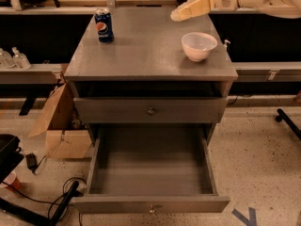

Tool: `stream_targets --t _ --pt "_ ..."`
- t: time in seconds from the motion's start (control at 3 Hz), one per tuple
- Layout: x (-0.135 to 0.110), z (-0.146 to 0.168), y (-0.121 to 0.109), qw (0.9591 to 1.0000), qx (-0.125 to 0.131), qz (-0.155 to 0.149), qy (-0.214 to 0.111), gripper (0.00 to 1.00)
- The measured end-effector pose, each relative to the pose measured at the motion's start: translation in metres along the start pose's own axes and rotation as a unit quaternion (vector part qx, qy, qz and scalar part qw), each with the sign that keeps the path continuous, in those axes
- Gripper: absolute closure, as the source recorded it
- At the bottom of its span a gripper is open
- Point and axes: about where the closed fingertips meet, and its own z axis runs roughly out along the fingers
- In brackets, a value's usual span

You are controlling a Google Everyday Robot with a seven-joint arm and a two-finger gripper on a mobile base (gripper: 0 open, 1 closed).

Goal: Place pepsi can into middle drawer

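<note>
The pepsi can [104,25], blue with a red-white-blue logo, stands upright at the back left of the grey cabinet top [141,55]. The middle drawer [150,166] is pulled out low at the front, its deep tray bare, with a small knob on its front panel. My gripper [182,13], cream-coloured, reaches in from the upper right and hovers over the back of the cabinet top. It is to the right of the can and well apart from it, just behind the white bowl. It holds nothing that I can see.
A white bowl [199,45] sits at the right of the cabinet top. A closed knobbed drawer front [150,110] is above the open drawer. A cardboard box [59,126], cables and black gear lie on the floor at the left.
</note>
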Motion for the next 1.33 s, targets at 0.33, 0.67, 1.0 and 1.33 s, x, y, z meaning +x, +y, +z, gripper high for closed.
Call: stream_targets --t 0.33,0.67,1.0,1.33 --pt "0.044 0.064 -0.016 0.9981 0.026 0.054 0.008 0.0" --pt "0.073 0.11 -0.025 0.9948 0.049 0.085 0.028 0.0" --pt "0.092 0.158 -0.025 0.9919 0.056 0.108 0.037 0.0" --pt "0.102 0.218 -0.017 0.9899 0.048 0.131 0.027 0.0"
